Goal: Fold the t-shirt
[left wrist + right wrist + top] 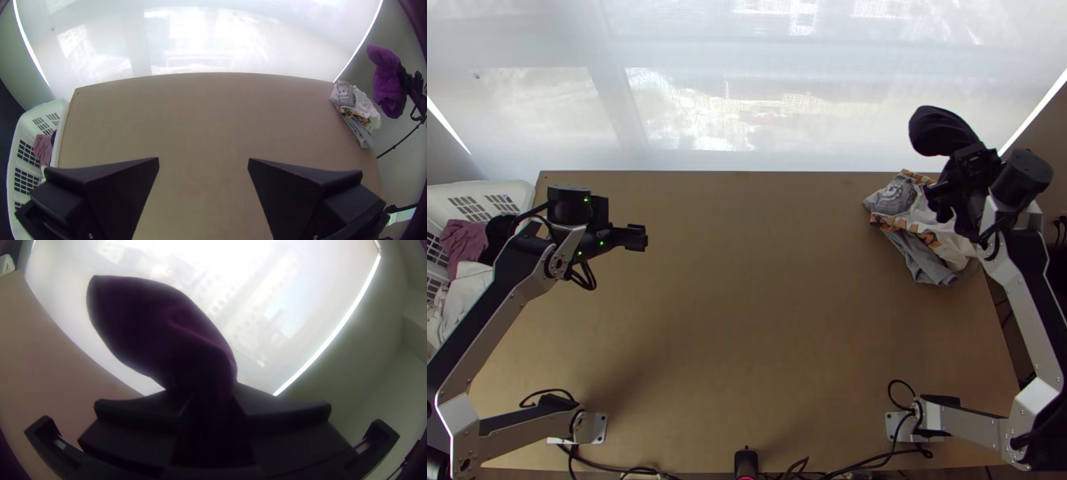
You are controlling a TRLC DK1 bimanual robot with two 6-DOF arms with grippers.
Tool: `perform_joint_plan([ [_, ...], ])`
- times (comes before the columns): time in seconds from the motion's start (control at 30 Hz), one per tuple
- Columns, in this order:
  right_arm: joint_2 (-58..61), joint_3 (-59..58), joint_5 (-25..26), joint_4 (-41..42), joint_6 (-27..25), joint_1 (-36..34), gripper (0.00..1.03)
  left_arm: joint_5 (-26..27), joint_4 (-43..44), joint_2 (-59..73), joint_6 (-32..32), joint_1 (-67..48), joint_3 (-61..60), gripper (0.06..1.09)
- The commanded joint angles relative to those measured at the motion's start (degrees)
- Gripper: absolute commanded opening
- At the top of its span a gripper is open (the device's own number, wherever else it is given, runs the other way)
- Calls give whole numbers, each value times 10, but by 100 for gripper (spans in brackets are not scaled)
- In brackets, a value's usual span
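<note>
"One purple cloth (387,80), presumed to be the t-shirt. Position and hold?"

"Raised near the pile of clothes (909,218) at the far right of the table (747,280). The right gripper (207,393) has it pinched, bunched between the jaws, with one rounded end standing out and more hanging below."

"And the left gripper (203,161)?"

"Over the table's left side, near the basket (517,192). Jaws spread wide, nothing between them."

"Recommended handling?"

"Intent is unconfirmed: setting down on the pile or bringing out to fold. For folding, carry it to the bare middle and lower until the loose end touches. The free gripper should then take a separate edge, and both pull gently apart to flatten it before any crease is made. For stacking, lower squarely over the pile and release only once supported, lest it topple the stack."

"Items not verified?"

"Collar, sleeves and hem cannot be identified; nor can any fold. The pinched part is lost in shadow. From above, the right arm covers part of the pile, and the basket is cut off by the picture's edge."
</note>
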Motion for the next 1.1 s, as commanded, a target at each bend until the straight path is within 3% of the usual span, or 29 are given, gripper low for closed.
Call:
perform_joint_plan([
  [0.0, 42, 30, -67, 18, -15, -137, 3, 0, -6, -47, 5, 18, -47, 103],
  [0.37, 169, 63, -110, 58, -81, -202, 3, 0, -20, -66, 5, 36, -68, 103],
  [0.73, 227, -54, -89, 131, -62, -113, 3, 0, -44, -94, 5, 66, -85, 103],
  [1.0, 264, -70, -70, 140, -40, -83, 3, 0, -53, -118, 5, 81, -100, 103],
  [1.07, 263, -76, -68, 139, -36, -80, 8, 1, -53, -122, 5, 83, -105, 103],
])
